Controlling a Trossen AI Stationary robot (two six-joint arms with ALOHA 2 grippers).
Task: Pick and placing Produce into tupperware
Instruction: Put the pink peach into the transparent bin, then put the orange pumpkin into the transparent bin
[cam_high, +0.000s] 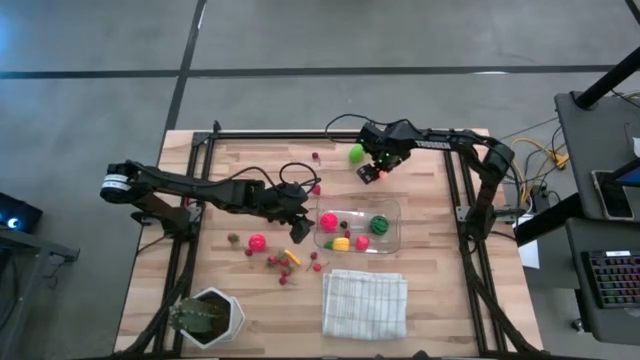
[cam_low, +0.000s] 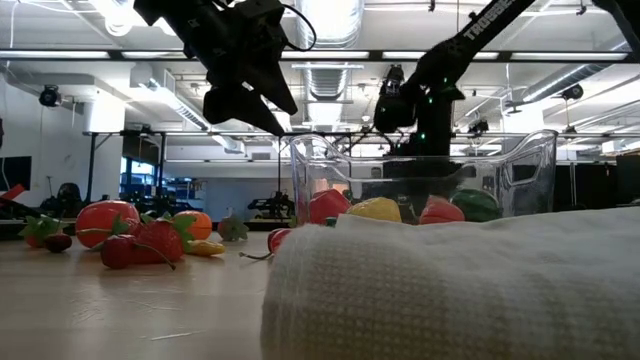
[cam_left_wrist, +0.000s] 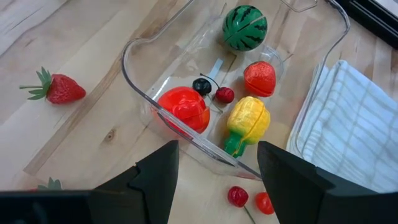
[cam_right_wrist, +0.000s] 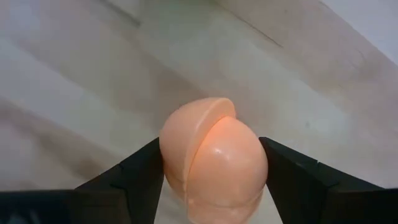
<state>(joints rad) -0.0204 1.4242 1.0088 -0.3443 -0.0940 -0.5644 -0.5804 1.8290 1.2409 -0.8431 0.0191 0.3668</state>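
The clear tupperware lies mid-table and holds a pink fruit, a striped green ball, a red fruit, a yellow vegetable and small berries. My left gripper is open and empty above the container's left end. My right gripper is at the far side of the table, behind the container, shut on a pale orange peach. Loose produce lies on the wood left of the container: a pink ball, a strawberry and red berries. A green ball lies next to my right gripper. My right gripper pinches the peach between its two fingers, one on each rounded side. The peach's seam faces the camera. The peach fills the gap between the fingers and looks clear of the wooden table top.
A folded white checked cloth lies near the front edge, just in front of the container. A potted green plant in a white hexagonal pot stands at the near left corner. Black frame rails run along the table's sides.
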